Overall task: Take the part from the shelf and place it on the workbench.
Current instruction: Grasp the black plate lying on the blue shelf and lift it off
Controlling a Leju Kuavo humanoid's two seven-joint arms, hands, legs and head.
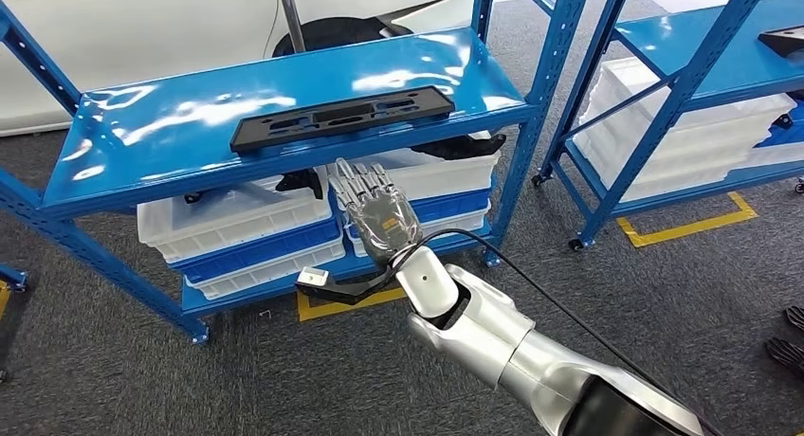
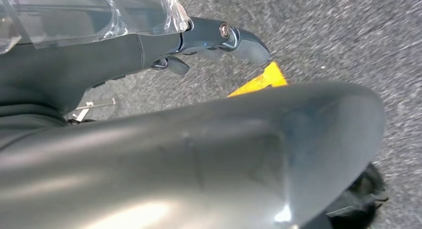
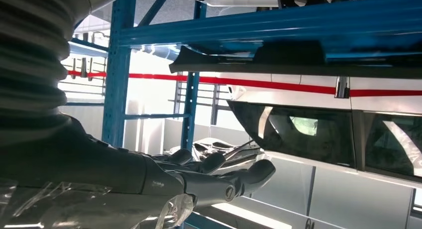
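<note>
right hand (fingers spread) near part, shelf

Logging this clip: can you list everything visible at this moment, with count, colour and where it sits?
Flat part: one, black, lying on the top shelf of the near rack.
Near rack: one, blue, in front of the robot.
Second rack: one, blue, to the right.
Bins: several, white and blue, stacked on the near rack's lower shelf; more white ones on the second rack.
Floor tape: yellow corner marks on the grey carpet.
Right hand: one, silver and grey, fingers spread, holding nothing, raised in front of and below the top shelf's edge.
Left hand: one, dark grey, hanging over the floor.
</note>
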